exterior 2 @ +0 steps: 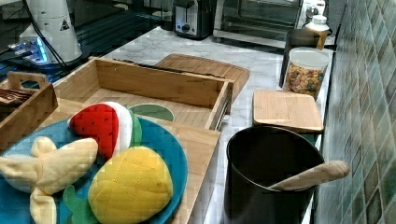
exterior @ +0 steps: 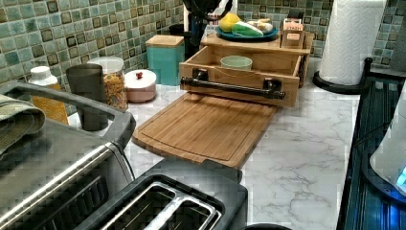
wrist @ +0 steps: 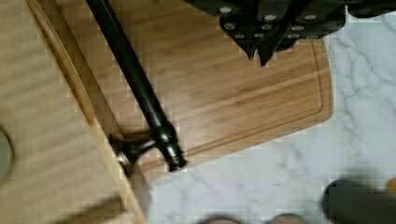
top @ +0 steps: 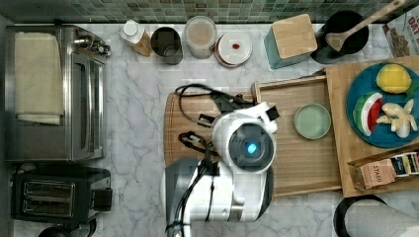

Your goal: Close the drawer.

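A: Top view, left to right. We see a toaster oven (top: 54, 94) with a folded towel (top: 37, 76) on it, a black toaster (top: 59, 197) below it, all on the marble countertop (top: 133, 123).

B: Then the bamboo cutting board (top: 178, 128), partly under the white robot arm (top: 237, 153). The drawer (top: 306, 158) is to the top view's right of the board, pulled out, with a green bowl (top: 312, 121) lying inside it.

A: Agreed. Behind, along the tiled wall, we have a bottle (top: 136, 37), a dark cup (top: 166, 44), a cereal jar (top: 200, 35), a pink lidded dish (top: 233, 48) and a teal box with a wooden lid (top: 291, 39).

B: Far right, a blue plate (top: 358, 94) of plush fruit sits on the wooden top above the drawer.

A: In the left view the drawer's black bar handle (exterior: 232, 88) runs across its front, just over the board's far edge.

B: End effector?

A: In the wrist view the end effector (wrist: 259, 55) hangs above the cutting board, fingertips (wrist: 251, 49) pressed together, closed on nothing, apart from the handle.

B: We log the drawer as open.
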Controlling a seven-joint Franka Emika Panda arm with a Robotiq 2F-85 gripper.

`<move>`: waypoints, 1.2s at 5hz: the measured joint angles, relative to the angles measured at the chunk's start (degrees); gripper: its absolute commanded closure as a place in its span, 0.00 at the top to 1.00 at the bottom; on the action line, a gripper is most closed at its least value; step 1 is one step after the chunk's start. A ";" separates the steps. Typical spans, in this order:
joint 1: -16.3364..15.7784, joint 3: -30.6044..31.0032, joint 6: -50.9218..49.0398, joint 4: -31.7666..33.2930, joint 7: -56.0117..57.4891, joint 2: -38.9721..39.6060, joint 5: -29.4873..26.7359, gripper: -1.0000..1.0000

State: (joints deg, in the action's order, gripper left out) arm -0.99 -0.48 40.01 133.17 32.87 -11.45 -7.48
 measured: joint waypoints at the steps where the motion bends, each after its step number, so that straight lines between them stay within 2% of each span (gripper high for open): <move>1: -2.24 1.24 -2.91 1.57 3.41 -0.96 0.10 0.00; 2: -5.45 1.34 -3.39 2.35 3.53 -0.30 2.39 0.00; 3: -6.40 1.55 -1.93 2.69 9.01 1.44 9.21 0.00; 4: -5.35 1.50 3.94 4.59 12.73 3.96 11.60 0.00; 5: -4.71 0.57 5.85 6.83 12.73 6.25 12.15 0.00; 6: -4.74 -0.98 6.63 9.18 12.51 8.07 15.89 0.00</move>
State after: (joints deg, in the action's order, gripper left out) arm -5.72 -1.46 46.64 142.34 45.38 -3.38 8.41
